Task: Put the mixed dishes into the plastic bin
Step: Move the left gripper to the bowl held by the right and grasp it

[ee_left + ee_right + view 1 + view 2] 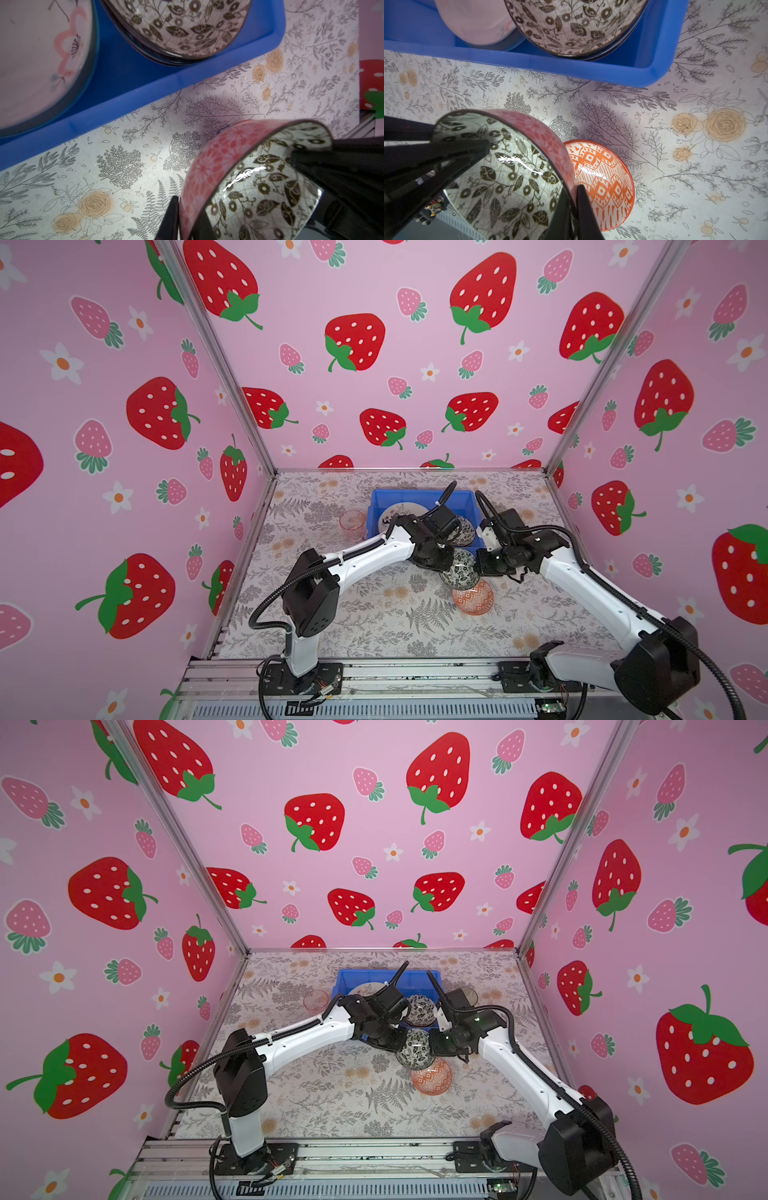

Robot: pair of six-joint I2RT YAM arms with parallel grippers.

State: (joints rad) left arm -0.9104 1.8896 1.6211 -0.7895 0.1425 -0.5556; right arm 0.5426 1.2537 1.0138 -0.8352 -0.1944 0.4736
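Note:
A small black-white bowl (459,572) (413,1050) with a pink flowered outside hangs tilted just in front of the plastic bin (382,506) (353,977). My left gripper (188,205) (446,560) is shut on its rim (259,187), one finger inside and one outside. On the opposite side, my right gripper (573,190) (478,568) is shut on the same bowl (500,176). An orange bowl (473,599) (602,182) sits on the table below it. In the bin lie a flowered plate (399,512) (37,62) and another black-white bowl (464,531) (182,27).
A pink tumbler (352,524) (316,999) stands on the table left of the bin. A pale translucent cup (470,994) shows partly behind the right arm. The bin's near wall (571,68) runs close to the held bowl. Strawberry-print walls close in the table.

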